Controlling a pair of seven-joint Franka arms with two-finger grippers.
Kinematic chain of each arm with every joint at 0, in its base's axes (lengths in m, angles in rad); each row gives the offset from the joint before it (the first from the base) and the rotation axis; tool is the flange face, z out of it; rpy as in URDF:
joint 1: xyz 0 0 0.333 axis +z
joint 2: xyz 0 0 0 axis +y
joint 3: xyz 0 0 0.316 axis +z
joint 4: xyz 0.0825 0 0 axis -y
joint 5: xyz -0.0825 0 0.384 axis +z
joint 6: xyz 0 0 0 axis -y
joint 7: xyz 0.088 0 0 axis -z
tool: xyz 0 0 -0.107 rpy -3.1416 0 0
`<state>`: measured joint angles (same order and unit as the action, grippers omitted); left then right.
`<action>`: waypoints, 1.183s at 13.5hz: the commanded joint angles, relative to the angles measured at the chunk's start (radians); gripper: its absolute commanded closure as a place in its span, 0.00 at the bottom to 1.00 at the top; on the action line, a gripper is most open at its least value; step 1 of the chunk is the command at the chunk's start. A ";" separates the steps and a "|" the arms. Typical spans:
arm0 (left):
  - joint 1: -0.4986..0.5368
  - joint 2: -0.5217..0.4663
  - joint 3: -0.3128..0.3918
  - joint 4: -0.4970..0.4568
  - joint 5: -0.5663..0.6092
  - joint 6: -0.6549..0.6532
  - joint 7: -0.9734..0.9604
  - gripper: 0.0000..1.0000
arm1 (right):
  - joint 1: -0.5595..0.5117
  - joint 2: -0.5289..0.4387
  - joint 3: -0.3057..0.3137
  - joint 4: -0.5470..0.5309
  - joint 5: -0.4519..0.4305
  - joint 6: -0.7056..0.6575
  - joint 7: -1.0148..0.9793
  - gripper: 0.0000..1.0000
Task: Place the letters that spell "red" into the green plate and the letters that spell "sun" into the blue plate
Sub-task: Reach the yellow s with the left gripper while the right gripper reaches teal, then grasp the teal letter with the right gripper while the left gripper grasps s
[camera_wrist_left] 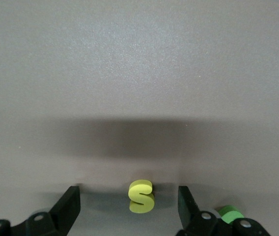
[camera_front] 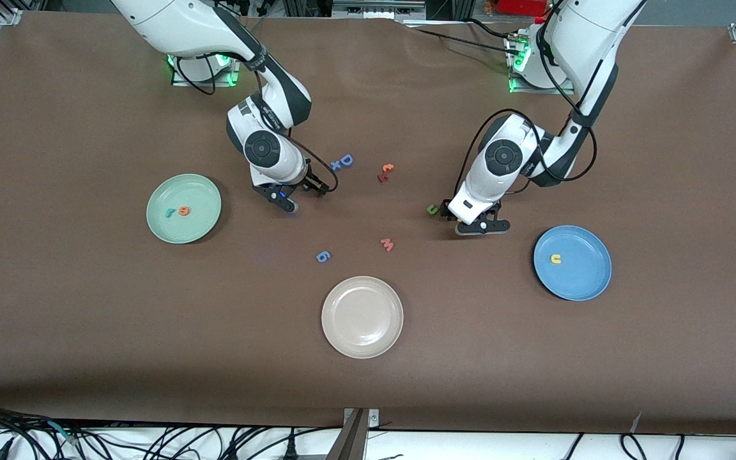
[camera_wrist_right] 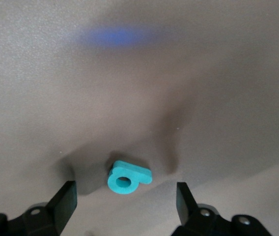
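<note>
The green plate (camera_front: 197, 191) lies toward the right arm's end and holds the teal "r" (camera_front: 169, 212) and the orange "e" (camera_front: 183, 210). The blue plate (camera_front: 584, 281) lies toward the left arm's end and holds the yellow "u" (camera_front: 556, 259). My right gripper (camera_front: 285, 198) (camera_wrist_right: 125, 196) is low over the table and open. The teal "d" (camera_wrist_right: 126, 178) lies flat between its fingers, untouched. My left gripper (camera_front: 480, 225) (camera_wrist_left: 129, 201) is also low and open. The yellow "s" (camera_wrist_left: 141, 196) stands between its fingers. The green "n" (camera_front: 432, 209) (camera_wrist_left: 230, 214) lies just beside that gripper.
A beige plate (camera_front: 362, 316) sits mid-table, nearer the front camera. Loose letters lie between the arms: a blue "D" (camera_front: 344, 161), an orange "c" (camera_front: 386, 171), a pink "m" (camera_front: 387, 244) and a blue "6" (camera_front: 322, 256).
</note>
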<state>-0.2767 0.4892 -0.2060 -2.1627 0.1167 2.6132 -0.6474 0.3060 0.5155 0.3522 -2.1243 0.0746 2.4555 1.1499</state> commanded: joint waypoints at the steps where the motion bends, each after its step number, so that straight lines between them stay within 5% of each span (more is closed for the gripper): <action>1: -0.007 0.012 0.007 0.020 0.041 0.005 -0.032 0.30 | 0.002 -0.018 -0.001 -0.022 -0.006 0.013 0.013 0.21; 3: -0.007 0.014 0.007 0.029 0.041 0.005 -0.032 0.44 | 0.004 -0.018 -0.001 -0.022 -0.012 0.013 0.013 0.33; 6: -0.007 0.016 0.007 0.029 0.041 0.005 -0.032 0.48 | 0.002 -0.018 -0.001 -0.022 -0.015 0.013 0.013 0.47; 10: -0.009 0.015 0.007 0.026 0.043 0.005 -0.046 0.52 | 0.002 -0.017 -0.004 -0.022 -0.016 0.013 0.013 0.80; 16: -0.015 0.016 0.007 0.023 0.043 0.005 -0.046 0.61 | 0.002 -0.017 -0.009 -0.017 -0.018 0.013 0.013 0.84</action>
<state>-0.2769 0.4928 -0.2049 -2.1498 0.1177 2.6134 -0.6591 0.3058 0.5087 0.3516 -2.1245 0.0725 2.4613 1.1499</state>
